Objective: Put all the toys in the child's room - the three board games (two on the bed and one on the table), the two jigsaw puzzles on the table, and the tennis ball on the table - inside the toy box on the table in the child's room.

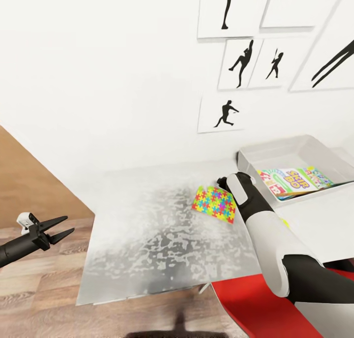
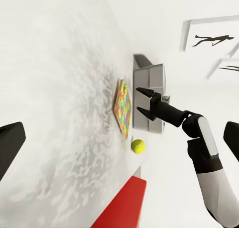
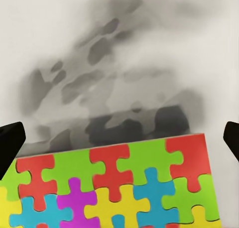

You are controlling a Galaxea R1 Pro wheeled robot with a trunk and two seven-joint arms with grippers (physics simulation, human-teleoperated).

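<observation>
Against the white wall hung with black sports-silhouette pictures [image 1: 229, 113], the table [image 1: 147, 239] is seen, its pale top mottled grey toward the near edge. Wood-plank floor [image 1: 34, 289] is visible past its left edge, and a red surface [image 1: 246, 303] shows below its near edge.

Toy box [image 1: 295, 154]: set on the table's right part, against the wall. A printed board game [image 1: 295, 181] is seen lying inside it, tilted against the near wall of the box.

Right arm: extended over the table just left of the toy box. The right gripper [image 2: 141, 100] is seen in the left wrist view with jaws spread, poised above the jigsaw puzzle and closed on nothing.

Jigsaw puzzle [image 1: 215, 204]: lying flat on the table, just beside the toy box's near-left corner, under the right gripper. In the right wrist view its interlocking pieces [image 3: 114, 188] are seen between the two finger edges.

Left gripper [image 1: 54, 230]: held off the table's left edge, over the floor, jaws parted, empty.

Tennis ball [image 2: 138, 146]: resting on the table near the puzzle, toward the near edge by the red surface.
</observation>
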